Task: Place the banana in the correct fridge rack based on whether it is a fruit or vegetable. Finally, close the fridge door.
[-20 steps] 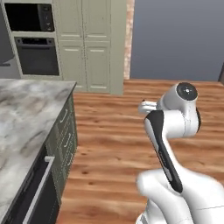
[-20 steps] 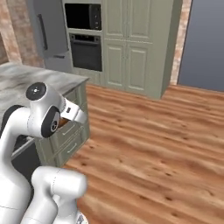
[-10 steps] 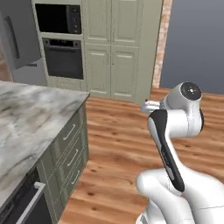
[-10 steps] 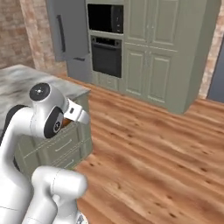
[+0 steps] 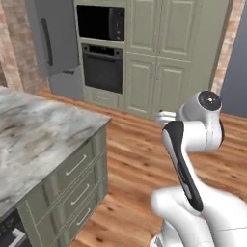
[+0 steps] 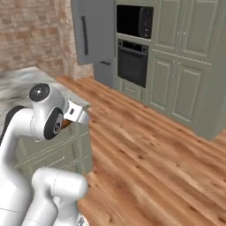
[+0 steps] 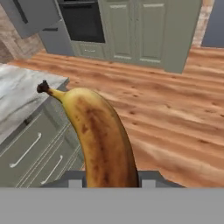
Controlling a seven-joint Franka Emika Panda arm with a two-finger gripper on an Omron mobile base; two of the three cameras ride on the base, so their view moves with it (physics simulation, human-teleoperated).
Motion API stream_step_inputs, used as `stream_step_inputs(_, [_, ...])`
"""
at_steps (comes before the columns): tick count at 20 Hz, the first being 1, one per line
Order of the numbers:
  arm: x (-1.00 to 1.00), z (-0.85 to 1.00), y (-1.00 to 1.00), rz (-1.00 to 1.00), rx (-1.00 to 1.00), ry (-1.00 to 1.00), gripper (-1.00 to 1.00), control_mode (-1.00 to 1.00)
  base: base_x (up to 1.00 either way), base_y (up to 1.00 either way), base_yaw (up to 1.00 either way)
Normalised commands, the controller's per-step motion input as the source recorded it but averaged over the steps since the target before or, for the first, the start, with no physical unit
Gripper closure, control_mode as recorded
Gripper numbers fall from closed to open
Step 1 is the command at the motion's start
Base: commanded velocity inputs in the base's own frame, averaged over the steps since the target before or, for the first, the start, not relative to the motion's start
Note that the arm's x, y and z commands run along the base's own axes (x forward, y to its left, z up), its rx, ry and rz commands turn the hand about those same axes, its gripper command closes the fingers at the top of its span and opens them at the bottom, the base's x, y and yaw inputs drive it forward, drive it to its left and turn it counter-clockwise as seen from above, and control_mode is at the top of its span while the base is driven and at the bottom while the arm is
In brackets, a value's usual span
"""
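banana point(image 7: 103, 140): brown-speckled yellow, dark stem tip pointing up-left, rising from between the fingers point(image 7: 149, 178). fridge door point(image 5: 53, 38): grey, dark vertical handle, looks open, far ahead of the fingers.

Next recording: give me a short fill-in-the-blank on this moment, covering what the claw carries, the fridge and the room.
1. The claw is shut on the ____.
2. The fridge door, with its dark bar handle, stands ____.
3. Above the oven sits a ____ in the wall of cabinets.
4. The counter beside the robot has a top of grey ____.

Missing words: banana; open; microwave; marble
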Motion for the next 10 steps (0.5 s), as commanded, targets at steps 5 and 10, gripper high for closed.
stream_step_inputs(5, [0.0,0.0,0.0,0.0,0.0,0.0,1.0,1.0,0.64,-1.0,0.32])
stream_step_inputs(10, [0.0,0.0,0.0,0.0,0.0,0.0,1.0,1.0,0.68,-1.0,0.32])
